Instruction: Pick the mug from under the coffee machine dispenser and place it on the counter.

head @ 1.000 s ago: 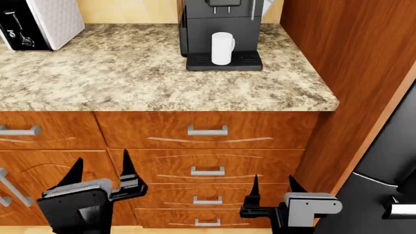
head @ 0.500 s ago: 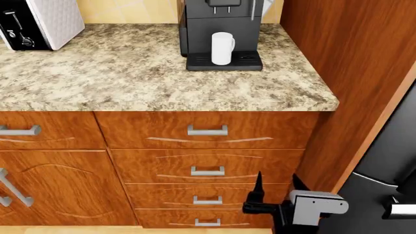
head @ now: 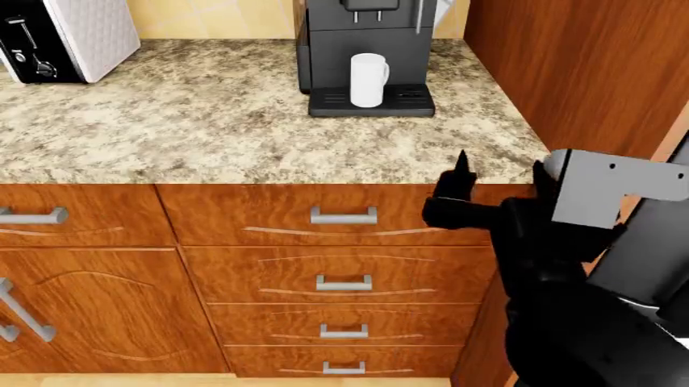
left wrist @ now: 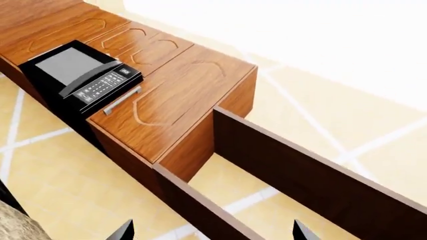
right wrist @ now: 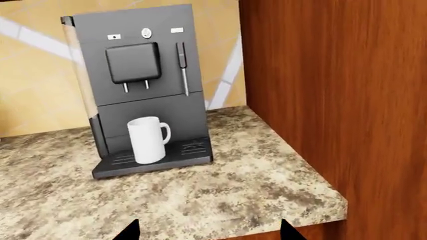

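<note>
Left wrist view: the left gripper [left wrist: 212,231] shows only two dark finger tips set wide apart, released, with nothing between them. Beyond them are reddish-brown wooden cabinets [left wrist: 175,97] and a black microwave with a keypad [left wrist: 81,76].

Head view: the plain white, tall cylindrical mug [head: 369,79] stands upright on the slotted black drip tray [head: 372,101] of the tall black boxy coffee machine dispenser [head: 366,36], at the back of the speckled beige-and-brown granite-look worktop [head: 215,121]. The right gripper [head: 498,187] is raised at the worktop's front edge, well apart from the mug. A white quilted-pattern toaster [head: 64,36] stands at the far left.

Right wrist view: the mug [right wrist: 148,139] sits below the two-nozzle spout block [right wrist: 134,62], its handle toward the thin silver wand [right wrist: 181,65]. The right gripper's fingers [right wrist: 128,231] are spread, released and empty, over the worktop [right wrist: 220,190].
</note>
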Available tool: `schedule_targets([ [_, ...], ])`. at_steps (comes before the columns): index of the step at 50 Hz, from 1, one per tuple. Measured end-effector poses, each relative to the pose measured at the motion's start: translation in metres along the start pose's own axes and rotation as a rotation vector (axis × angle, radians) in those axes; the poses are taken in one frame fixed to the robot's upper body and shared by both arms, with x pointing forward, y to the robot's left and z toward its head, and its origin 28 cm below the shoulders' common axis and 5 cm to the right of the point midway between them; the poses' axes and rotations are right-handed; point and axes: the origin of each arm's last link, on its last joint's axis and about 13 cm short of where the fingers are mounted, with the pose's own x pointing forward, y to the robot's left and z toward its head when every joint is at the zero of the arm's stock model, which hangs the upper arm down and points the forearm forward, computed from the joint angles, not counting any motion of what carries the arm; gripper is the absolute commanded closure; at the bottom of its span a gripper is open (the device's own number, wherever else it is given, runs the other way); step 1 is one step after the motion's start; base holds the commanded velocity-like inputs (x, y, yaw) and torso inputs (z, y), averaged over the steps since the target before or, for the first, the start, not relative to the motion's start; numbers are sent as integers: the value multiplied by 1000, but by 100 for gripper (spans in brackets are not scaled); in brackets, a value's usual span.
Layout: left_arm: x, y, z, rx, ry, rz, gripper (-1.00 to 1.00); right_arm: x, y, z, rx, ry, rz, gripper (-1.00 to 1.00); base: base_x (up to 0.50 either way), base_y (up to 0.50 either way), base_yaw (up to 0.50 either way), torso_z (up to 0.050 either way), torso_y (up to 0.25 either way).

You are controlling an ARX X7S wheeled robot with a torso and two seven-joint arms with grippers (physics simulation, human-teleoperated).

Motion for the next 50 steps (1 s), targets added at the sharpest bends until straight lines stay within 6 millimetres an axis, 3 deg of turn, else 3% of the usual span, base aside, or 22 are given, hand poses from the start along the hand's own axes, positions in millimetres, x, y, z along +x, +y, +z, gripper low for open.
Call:
schedule_targets([
  [8, 1, -2, 2, -7, -4, 0, -100, 0, 11, 38, -101, 10, 29, -100, 0, 0, 0, 0, 0],
  [18, 1, -2, 3, -11, -7, 2, -100, 1, 15, 55, -238, -6, 40, -100, 0, 0, 0, 0, 0],
  [39, 0, -2, 5, -15, -12, 7, -100, 8, 19, 53, -330, 6, 39, -100, 4, 0, 0, 0, 0],
  [50, 0, 0, 5, -17, -16, 11, -100, 12, 26, 43, -285, 24, 97, -100, 336, 0, 0, 0, 0],
])
